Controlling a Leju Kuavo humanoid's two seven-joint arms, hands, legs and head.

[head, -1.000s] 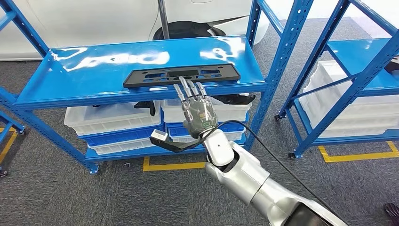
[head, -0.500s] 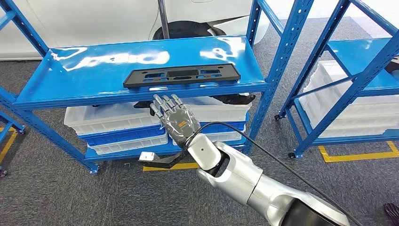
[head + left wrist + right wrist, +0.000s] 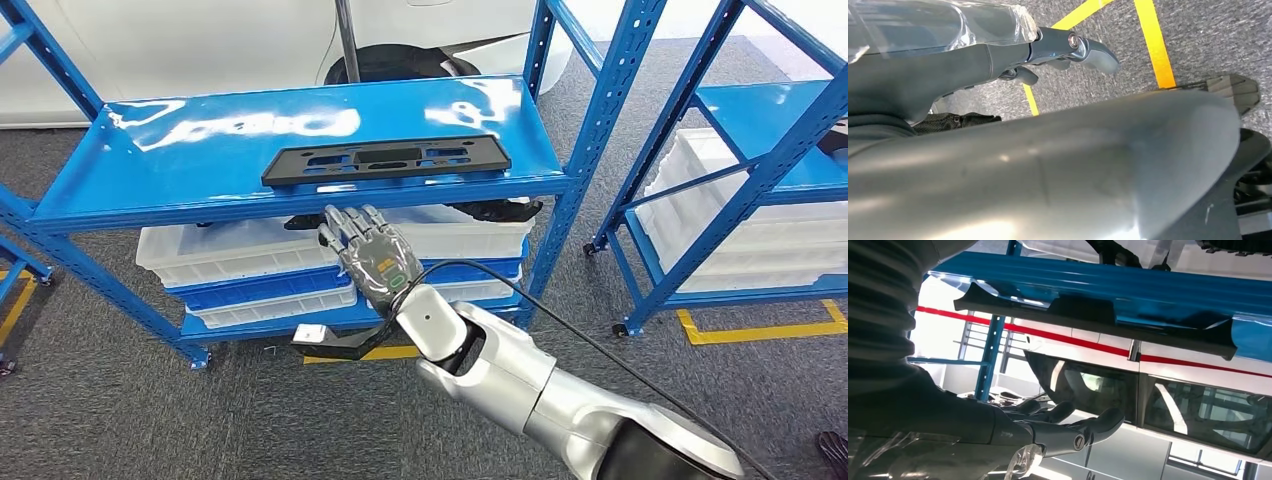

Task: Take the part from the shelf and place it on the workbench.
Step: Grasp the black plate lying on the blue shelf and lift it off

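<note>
The right hand (image 3: 368, 255) is up in front of the blue shelf (image 3: 150, 160), fingers spread and holding nothing, palm facing away toward the rack. It sits just below the top shelf's front lip — drawn back from the part now. The part (image 3: 388, 158), a long flat black plate with slots, lies flat near the front edge of that top shelf, probably left there so it's easy to reach. My guess is the hand has to come up and over the lip to get at it. The left hand (image 3: 1048, 50) hangs down by the floor — it's open. White bins (image 3: 240, 255) sit on the lower shelf.
</note>
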